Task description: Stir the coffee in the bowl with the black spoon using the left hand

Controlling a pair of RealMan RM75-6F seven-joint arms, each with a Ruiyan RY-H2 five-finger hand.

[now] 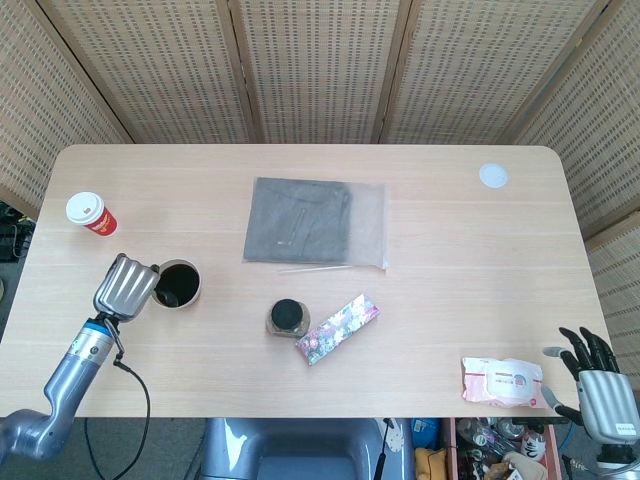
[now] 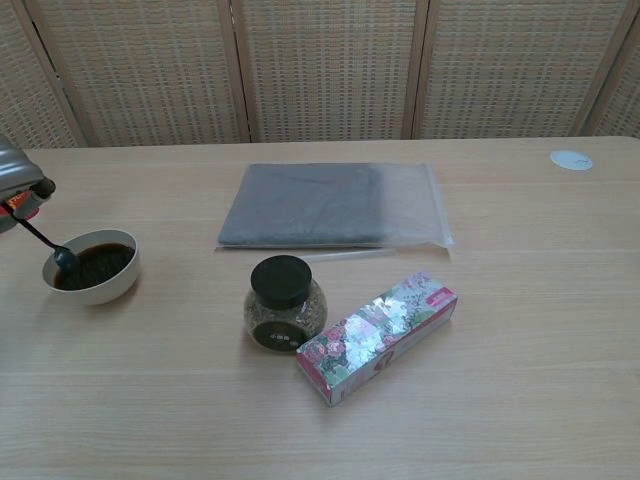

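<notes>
A white bowl point(image 1: 190, 292) point(image 2: 112, 283) of dark coffee sits at the table's left. My left hand point(image 1: 126, 285) point(image 2: 22, 182) hovers just left of and above it, holding the black spoon point(image 2: 47, 245). The spoon slants down and its head reaches the coffee at the bowl's left rim. In the head view the hand hides most of the spoon. My right hand point(image 1: 597, 378) hangs off the table's near right corner with its fingers spread, holding nothing.
A red paper cup point(image 1: 91, 213) stands behind the bowl. A black-lidded jar point(image 1: 288, 318) point(image 2: 284, 303) and a flowered box point(image 1: 338, 328) point(image 2: 376, 336) lie mid-table, a bagged grey cloth point(image 1: 315, 222) behind them. A tissue pack point(image 1: 503, 381) is near right, a white disc point(image 1: 492, 176) far right.
</notes>
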